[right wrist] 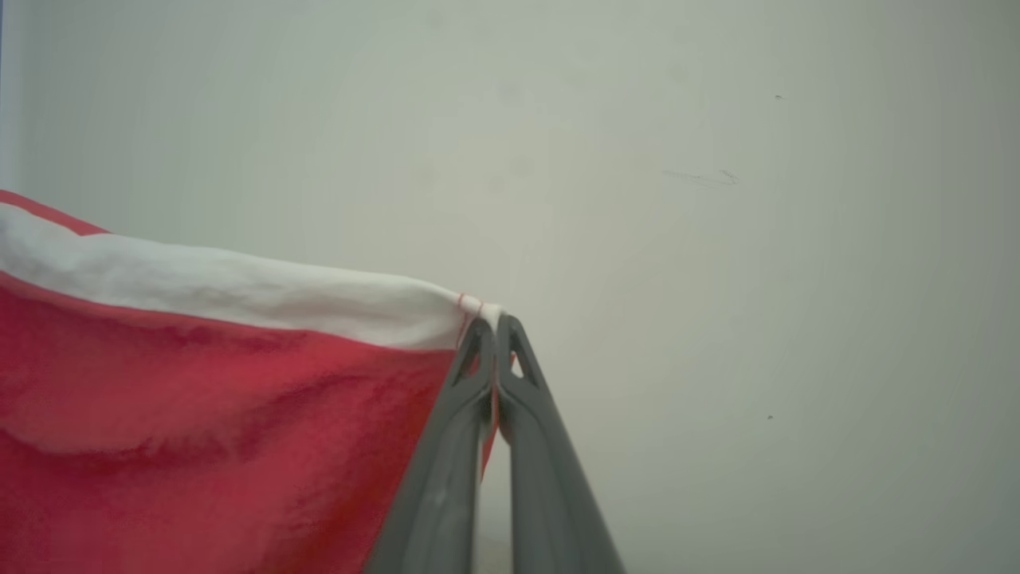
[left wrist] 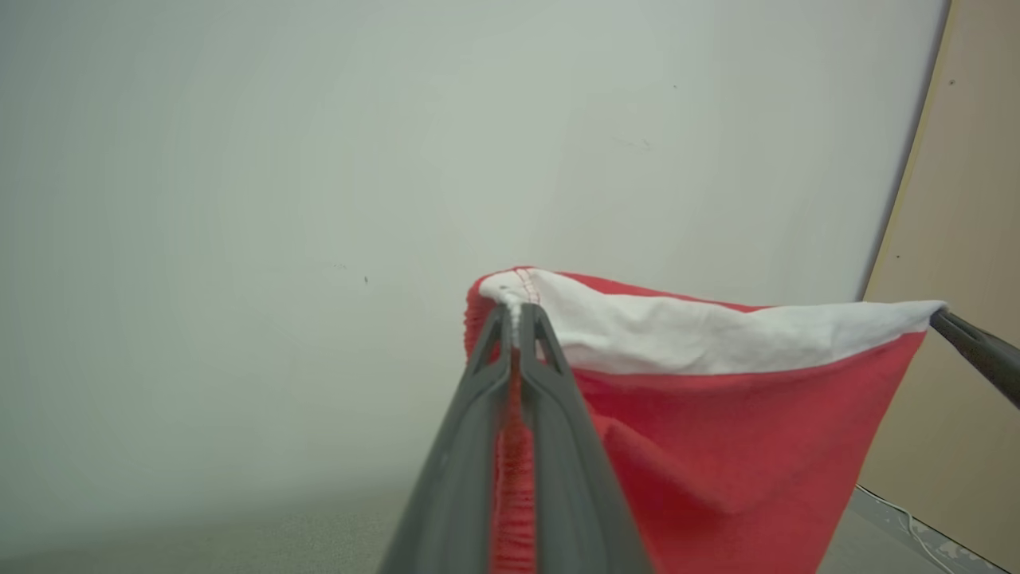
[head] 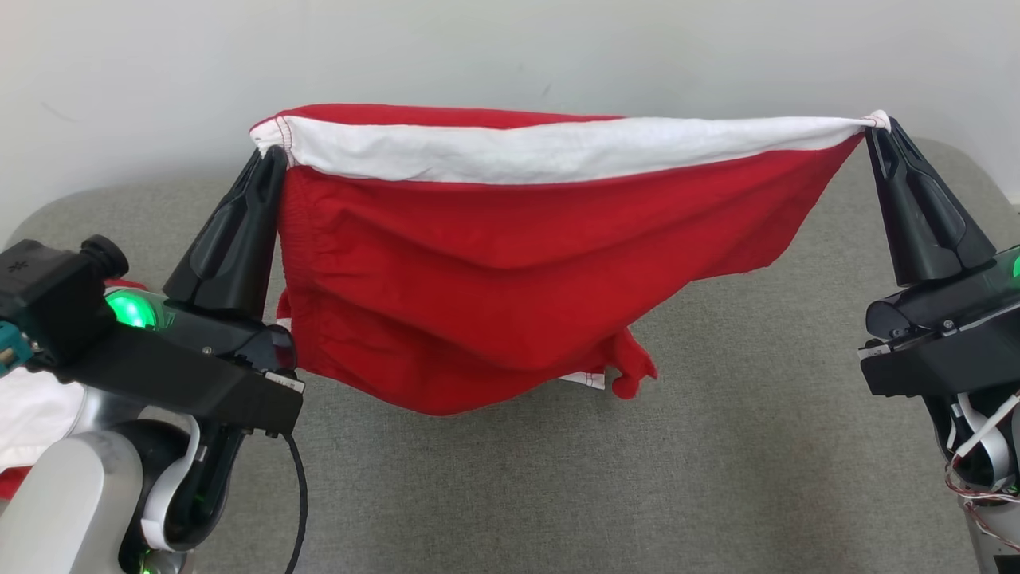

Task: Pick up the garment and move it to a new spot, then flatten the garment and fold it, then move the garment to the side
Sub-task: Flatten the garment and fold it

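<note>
Garment hangs stretched between left fingers and right fingers, both pairs clenched on its upper corners.

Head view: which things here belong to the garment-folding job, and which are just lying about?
In the job: red-and-white garment, left gripper, right gripper, both clamped on its top corners.
Lying about: white cloth at lower left.

No legible txt, labels, brands, nos. or signs in any view.
</note>
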`<state>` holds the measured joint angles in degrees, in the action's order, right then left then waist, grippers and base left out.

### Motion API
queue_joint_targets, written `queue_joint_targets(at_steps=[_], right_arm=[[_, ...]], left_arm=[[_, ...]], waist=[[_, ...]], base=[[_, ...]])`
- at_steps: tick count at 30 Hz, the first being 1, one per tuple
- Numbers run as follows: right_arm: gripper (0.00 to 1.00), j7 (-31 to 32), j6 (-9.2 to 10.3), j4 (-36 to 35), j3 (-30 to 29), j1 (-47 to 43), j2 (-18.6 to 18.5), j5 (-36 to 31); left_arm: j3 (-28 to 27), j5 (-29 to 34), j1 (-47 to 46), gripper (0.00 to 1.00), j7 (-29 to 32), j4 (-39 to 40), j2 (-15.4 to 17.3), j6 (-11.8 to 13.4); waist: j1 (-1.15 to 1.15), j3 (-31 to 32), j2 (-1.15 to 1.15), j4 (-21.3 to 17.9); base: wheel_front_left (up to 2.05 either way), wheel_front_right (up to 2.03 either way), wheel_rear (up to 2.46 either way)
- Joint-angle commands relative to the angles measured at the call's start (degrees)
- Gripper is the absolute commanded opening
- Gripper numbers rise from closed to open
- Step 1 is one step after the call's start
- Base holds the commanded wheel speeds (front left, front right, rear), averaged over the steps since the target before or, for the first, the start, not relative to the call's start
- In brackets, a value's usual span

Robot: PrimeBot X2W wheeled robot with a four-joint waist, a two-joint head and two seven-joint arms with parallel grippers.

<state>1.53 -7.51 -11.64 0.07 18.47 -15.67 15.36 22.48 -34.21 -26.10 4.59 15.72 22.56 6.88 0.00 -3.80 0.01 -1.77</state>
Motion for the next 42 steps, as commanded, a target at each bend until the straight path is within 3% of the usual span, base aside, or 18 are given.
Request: queue_joint_targets(at_steps=[1, 6, 11, 20, 29, 34, 42], right_arm=[[0.00, 0.13, 0.04, -0.22, -0.10, 0.78, -0.16, 0.24], [0.00, 0.57, 0.04, 1.60, 0.47, 2.03, 0.11, 1.71], [0.00, 0.06, 0.04, 6.89, 2.31, 8.54, -0.93, 3.59], [0.00, -1.40, 0.04, 24.35, 9.48, 29.69, -3.87, 7.03], [0.00, 0.91, 0.05, 42.33, 14.81, 50.43, -4.75, 11.49], [0.00, -2.62, 0.08, 52.09, 17.43, 60.25, -3.64, 11.86], [0.00, -8.99, 0.08, 62.49, 21.28, 69.00, -0.85, 12.03]], left_arm=[[-0.16, 0.46, -0.41, 0.00, 0.13, 0.54, 0.33, 0.27], [0.02, 0.86, -1.08, 0.00, -0.29, 0.25, -0.28, 1.01], [0.27, -0.50, -5.93, 0.00, 0.15, -5.02, -1.88, -0.53], [0.86, -2.31, -24.84, 0.00, 1.30, -26.32, -7.14, -4.94], [1.33, -1.65, -44.69, 0.00, 3.42, -48.15, -11.44, -6.78], [3.51, 1.56, -53.78, 0.00, 0.07, -59.82, -12.62, -7.73], [2.17, 1.04, -61.24, 0.00, -6.83, -71.84, -14.98, -8.86]], waist=[[0.00, -0.13, -0.01, -0.15], [0.00, -1.25, -0.01, -0.43], [0.00, -2.97, -0.01, -0.46], [0.00, -9.73, -0.01, 0.25], [0.00, -18.15, -0.01, 1.07], [0.00, -20.25, -0.01, 1.52], [0.00, -25.03, -0.01, 0.75]], base=[[0.00, 0.00, 0.00], [0.00, 0.00, 0.00], [0.00, 0.00, 0.00], [0.00, 0.00, 0.00], [0.00, 0.00, 0.00], [0.00, 0.00, 0.00], [0.00, 0.00, 0.00]])
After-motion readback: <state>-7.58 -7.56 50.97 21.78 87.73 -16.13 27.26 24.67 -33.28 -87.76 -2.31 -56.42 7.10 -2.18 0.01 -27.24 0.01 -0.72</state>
